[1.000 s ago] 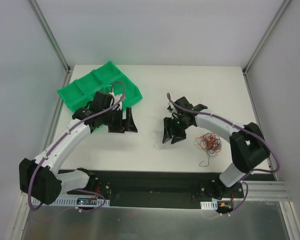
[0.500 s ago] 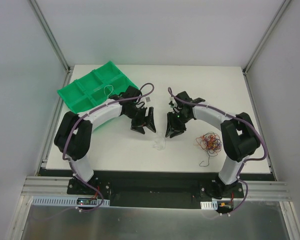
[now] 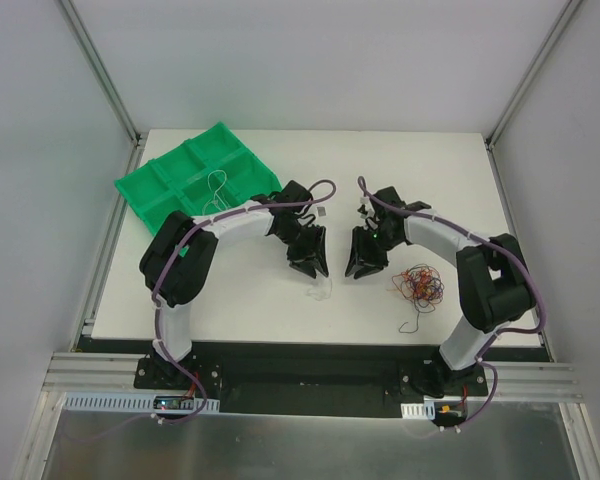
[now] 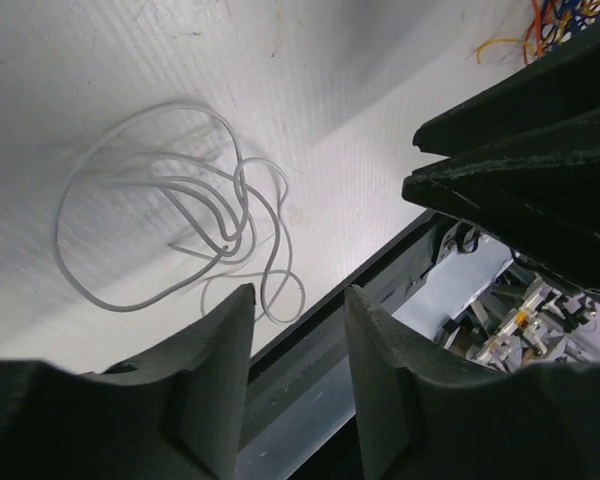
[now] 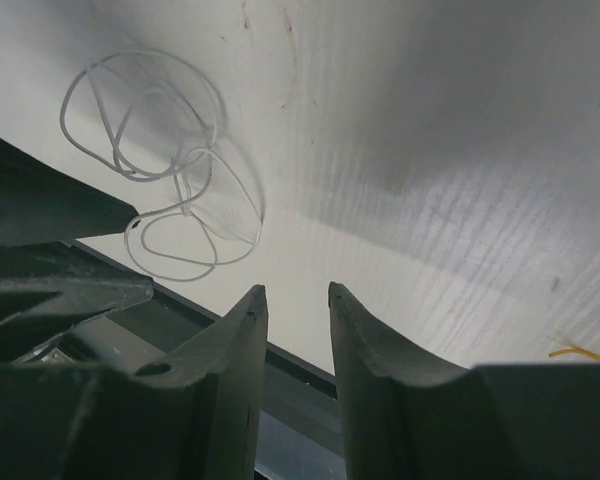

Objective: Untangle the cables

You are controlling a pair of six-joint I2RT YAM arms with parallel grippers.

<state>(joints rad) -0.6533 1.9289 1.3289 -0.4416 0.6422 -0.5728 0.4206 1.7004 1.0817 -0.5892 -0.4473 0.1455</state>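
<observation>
A small clump of white cable (image 3: 320,291) lies on the table between and just in front of both grippers. My left gripper (image 3: 308,262) hovers to its left, open, nothing between its fingers. My right gripper (image 3: 363,262) hovers to its right, also open and empty. The left wrist view shows the white loops (image 4: 180,215) beyond my left gripper (image 4: 298,292). In the right wrist view the white loops (image 5: 160,170) lie up and left of my right gripper (image 5: 292,290). A tangled clump of red, orange and brown cables (image 3: 420,285) sits further right.
The green tray (image 3: 180,165) stands at the back left with a thin white wire (image 3: 217,185) in one compartment. A single dark wire (image 3: 412,325) lies near the table's front edge, below the coloured clump. The black front rail (image 3: 300,360) runs in front of the white cable.
My left arm swung from the green tray to the table's middle, beside the white clump. My right gripper shifted slightly right. Both pairs of jaws narrowed.
</observation>
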